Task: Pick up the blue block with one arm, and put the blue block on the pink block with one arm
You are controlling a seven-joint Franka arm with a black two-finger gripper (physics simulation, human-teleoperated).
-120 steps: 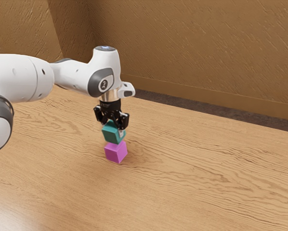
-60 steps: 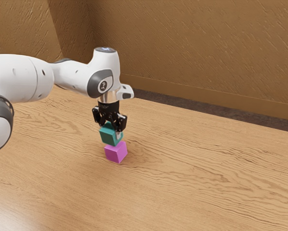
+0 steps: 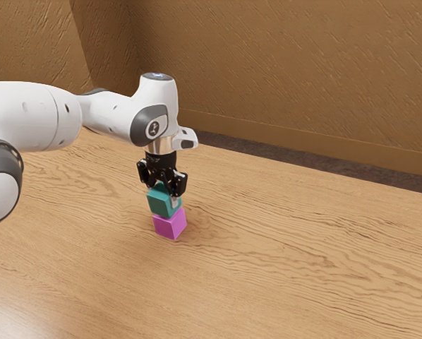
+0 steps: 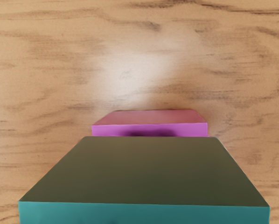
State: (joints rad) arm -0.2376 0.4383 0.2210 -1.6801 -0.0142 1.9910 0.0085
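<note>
A teal-blue block (image 3: 161, 204) is held between the black fingers of my gripper (image 3: 164, 189), which is shut on it. Directly under it stands the pink block (image 3: 170, 227) on the wooden table (image 3: 288, 240). The blue block's underside is level with the pink block's top, a little toward the exterior view's left of centre; I cannot tell whether the two touch. In the wrist view the blue block (image 4: 144, 177) lies large and dark just under my hand. Beyond its far edge shows a strip of the pink block (image 4: 151, 124).
Wood-panelled walls (image 3: 303, 63) rise behind the table, with a dark gap (image 3: 324, 161) along the table's far edge. The white arm (image 3: 49, 116) reaches in from the exterior view's left.
My hand has come down with the blue block, closing the gap to the pink block's top. The pink block has not moved.
</note>
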